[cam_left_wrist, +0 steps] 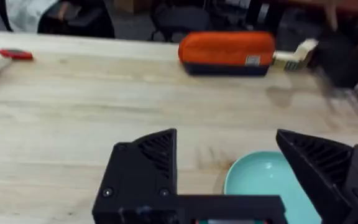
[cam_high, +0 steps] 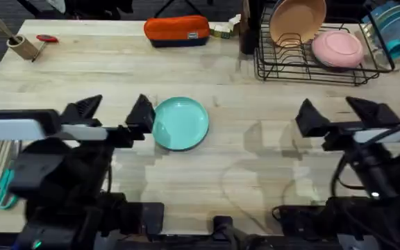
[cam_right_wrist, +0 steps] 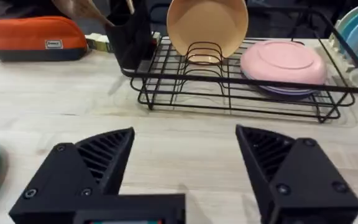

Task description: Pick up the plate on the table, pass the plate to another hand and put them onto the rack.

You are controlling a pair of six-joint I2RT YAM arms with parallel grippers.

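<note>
The pick-up is in hand: the plate (cam_high: pixel 180 123) lies flat, approached by the left gripper (cam_high: pixel 114 111), jaws spread. The right gripper (cam_high: pixel 337 112) is held open, moving. A rim grasp is needed next.

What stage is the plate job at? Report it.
Nothing is done yet: the teal plate lies flat on the table. In hand: the left gripper, open, is beside it. Left: pickup, handover to the open right gripper, then the rack.
</note>
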